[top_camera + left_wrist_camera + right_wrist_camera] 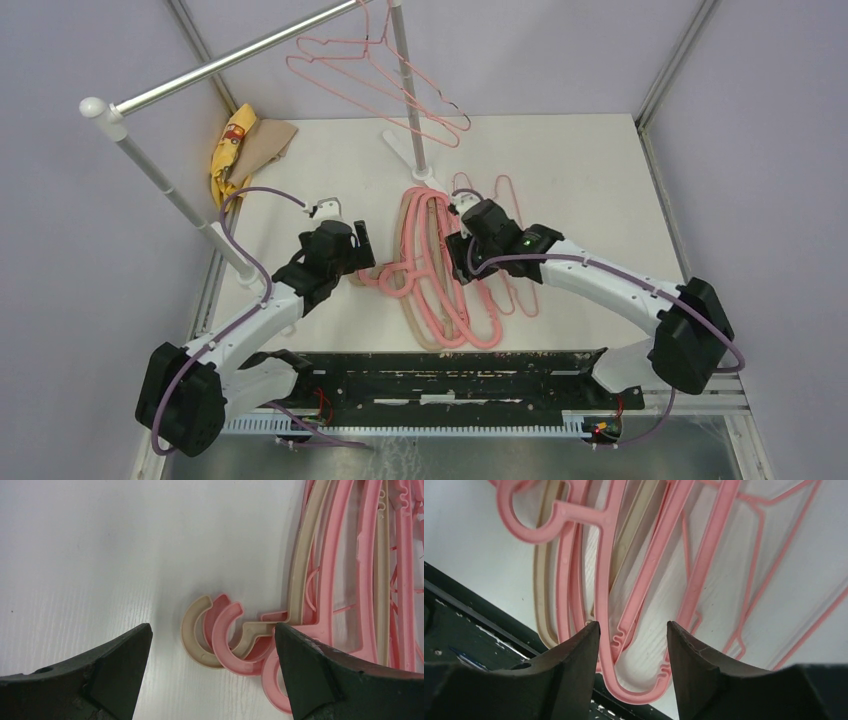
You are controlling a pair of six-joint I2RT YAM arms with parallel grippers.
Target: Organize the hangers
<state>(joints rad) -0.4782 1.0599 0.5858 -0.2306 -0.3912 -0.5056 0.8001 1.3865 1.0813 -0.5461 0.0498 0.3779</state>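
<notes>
A pile of thick pink plastic hangers (440, 270) with one beige hanger (415, 320) lies mid-table. Thin pink wire hangers (505, 250) lie just right of it. Two more wire hangers (375, 85) hang on the silver rail (230, 62). My left gripper (362, 250) is open at the pile's left. In the left wrist view it (212, 630) frames the beige hook (192, 635) and a pink hook (225, 647), touching neither. My right gripper (460, 250) is open over the pile. In the right wrist view it (633, 627) straddles a pink hanger's curved end (606, 605), with wire hangers (749, 580) beyond.
A yellow and tan cloth (245, 150) lies at the back left. The rail's upright post (408, 100) stands just behind the pile, and a second post (170, 190) leans at the left. A black strip (450, 375) runs along the table's near edge and shows in the right wrist view (464, 630).
</notes>
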